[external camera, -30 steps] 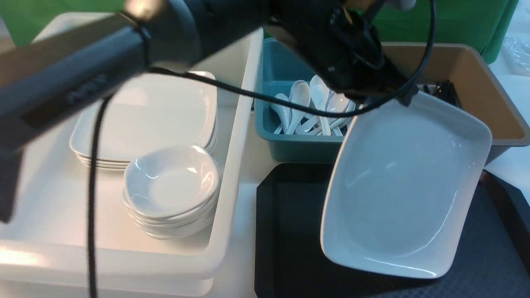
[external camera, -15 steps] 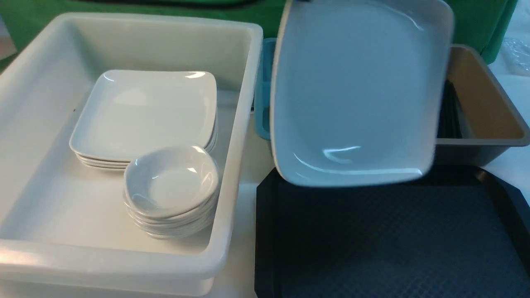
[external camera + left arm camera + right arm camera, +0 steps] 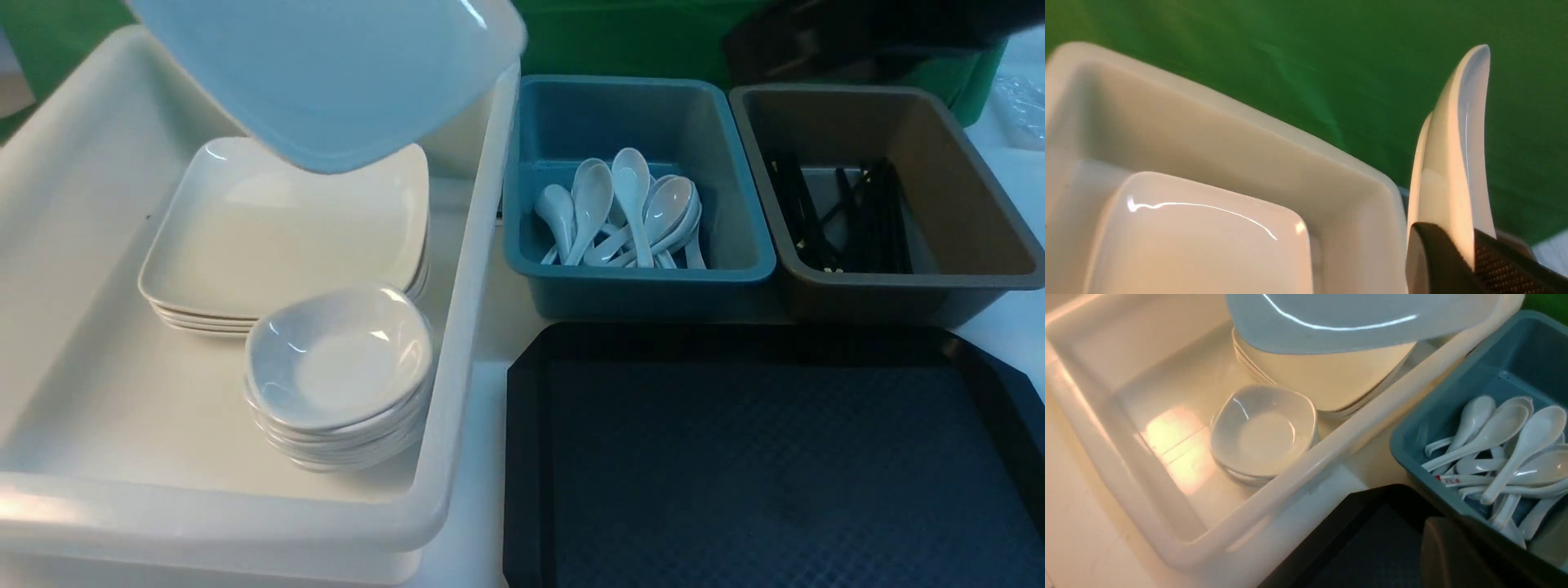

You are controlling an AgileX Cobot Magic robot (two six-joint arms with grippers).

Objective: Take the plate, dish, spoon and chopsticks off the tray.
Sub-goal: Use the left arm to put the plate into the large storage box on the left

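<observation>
The large white square plate [image 3: 326,73] hangs tilted above the stack of like plates [image 3: 286,229] in the white tub [image 3: 473,269]. My left gripper [image 3: 1457,241] is shut on the plate's rim [image 3: 1457,143]; it is out of the front view. The black tray [image 3: 767,457] lies bare at the front right and also shows in the right wrist view [image 3: 1363,547]. White spoons [image 3: 629,212] lie in the teal bin. Black chopsticks [image 3: 841,212] lie in the brown bin. My right gripper shows as a dark finger [image 3: 1453,555] above the tray's corner; its jaws are hidden.
A stack of small white dishes [image 3: 339,367] stands in the tub in front of the plates. The teal bin [image 3: 522,245] and brown bin [image 3: 963,286] stand side by side behind the tray. A dark arm part [image 3: 857,33] crosses the top right before green cloth.
The plate rose off the tray and moved left to above the tub's plate stack. The left arm left the front view, uncovering the bins.
</observation>
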